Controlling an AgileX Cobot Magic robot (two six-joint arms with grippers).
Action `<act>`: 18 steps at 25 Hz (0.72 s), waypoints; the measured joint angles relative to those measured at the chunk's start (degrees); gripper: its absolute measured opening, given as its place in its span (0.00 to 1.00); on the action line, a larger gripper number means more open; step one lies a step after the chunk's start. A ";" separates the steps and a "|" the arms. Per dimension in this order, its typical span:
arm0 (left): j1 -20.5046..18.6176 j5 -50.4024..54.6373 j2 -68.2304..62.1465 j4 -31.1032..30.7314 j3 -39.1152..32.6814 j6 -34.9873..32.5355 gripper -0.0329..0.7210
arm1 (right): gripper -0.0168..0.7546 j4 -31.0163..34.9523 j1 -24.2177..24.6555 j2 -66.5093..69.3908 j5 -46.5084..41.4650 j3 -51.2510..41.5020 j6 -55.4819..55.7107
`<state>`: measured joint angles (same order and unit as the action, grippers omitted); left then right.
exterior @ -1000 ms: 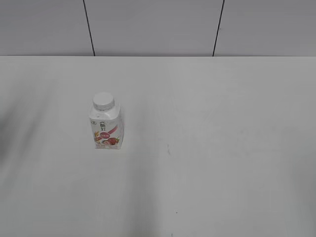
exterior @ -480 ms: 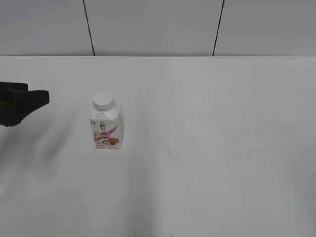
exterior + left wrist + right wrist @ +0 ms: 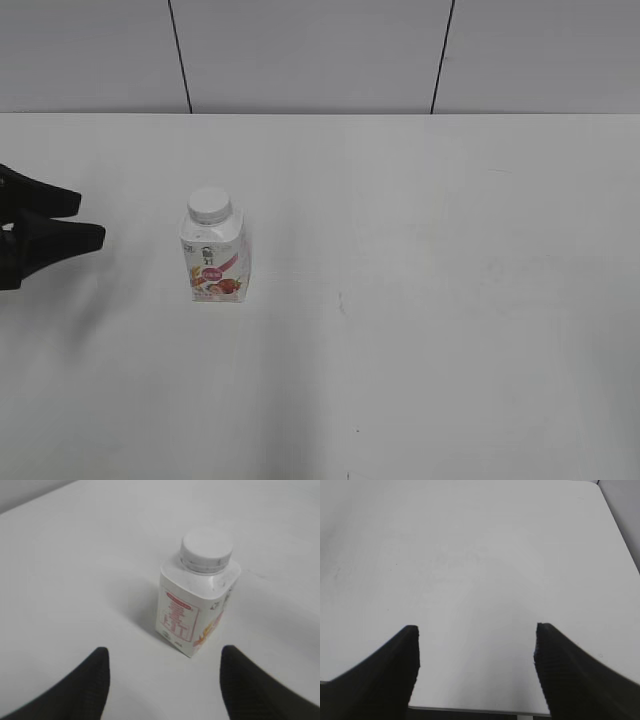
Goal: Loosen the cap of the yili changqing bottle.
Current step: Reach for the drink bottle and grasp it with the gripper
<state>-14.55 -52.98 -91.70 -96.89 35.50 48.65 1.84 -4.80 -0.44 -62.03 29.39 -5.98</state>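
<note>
Bottle [image 3: 214, 255] upright on the bench [image 3: 450, 300], cap [image 3: 210, 205] on; left claw [image 3: 85, 222] partly open nearby, right claw [image 3: 476, 635] open too.

We see a big white table [image 3: 450, 300] that fills most of the room we can look at. Behind the table stands a pale grey wall [image 3: 310, 55] made of flat panels. Two thin dark lines run down the wall. Soft light falls on the table.

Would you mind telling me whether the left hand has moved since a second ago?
Yes. The left hand has come in from the exterior view's left edge toward the yili changqing bottle, fingers spread, not touching it.
</note>
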 joint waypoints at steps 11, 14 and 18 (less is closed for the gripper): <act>0.00 -14.94 -18.69 -8.02 12.09 -1.04 0.62 | 0.75 0.00 0.00 0.00 0.00 0.00 0.00; 0.00 -15.43 -22.27 -8.26 14.69 -1.50 0.62 | 0.75 0.00 0.00 0.00 0.00 0.00 0.00; 0.00 -15.57 -24.52 -8.26 15.81 -3.87 0.62 | 0.75 0.00 0.00 0.00 0.00 0.00 0.00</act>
<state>-14.55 -68.55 -116.23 -105.15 51.31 44.78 1.84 -4.80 -0.44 -62.03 29.39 -5.98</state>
